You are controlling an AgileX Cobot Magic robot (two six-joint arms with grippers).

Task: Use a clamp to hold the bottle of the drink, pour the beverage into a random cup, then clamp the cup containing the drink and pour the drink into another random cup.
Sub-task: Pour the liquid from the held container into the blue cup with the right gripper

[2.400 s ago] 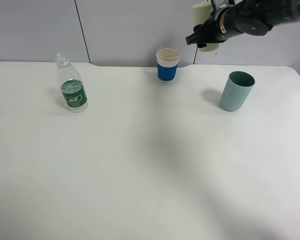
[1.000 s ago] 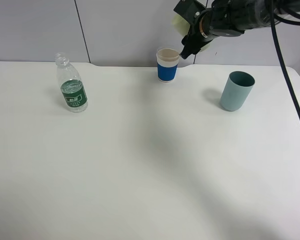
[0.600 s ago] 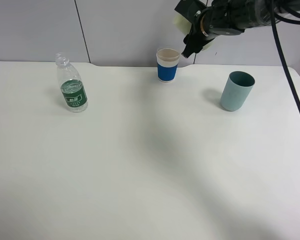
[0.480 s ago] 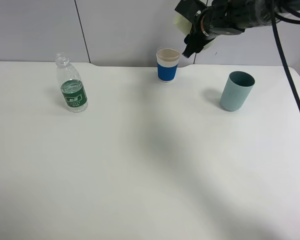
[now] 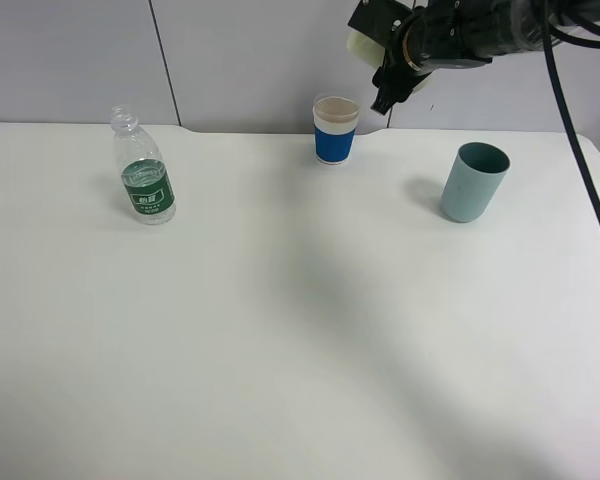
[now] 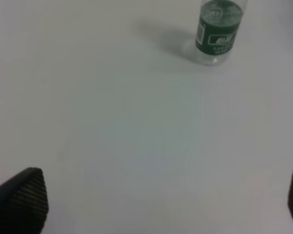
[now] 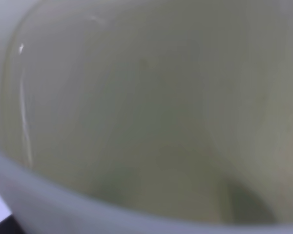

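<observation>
We see the right gripper (image 5: 392,82) clamped on the pale yellow-green tumbler (image 5: 357,42), which is held tilted in the air just above and beside the white cup with blue band (image 5: 335,130). The left gripper (image 6: 158,202) hangs empty, jaws spread wide, over the table (image 5: 280,330). It is apart from the bottle (image 5: 145,180), which stands upright.

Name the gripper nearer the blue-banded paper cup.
Right. The right gripper, gripping the yellow-green tumbler, hangs just above the blue-banded paper cup; the left gripper is far off, facing the bottle.
</observation>
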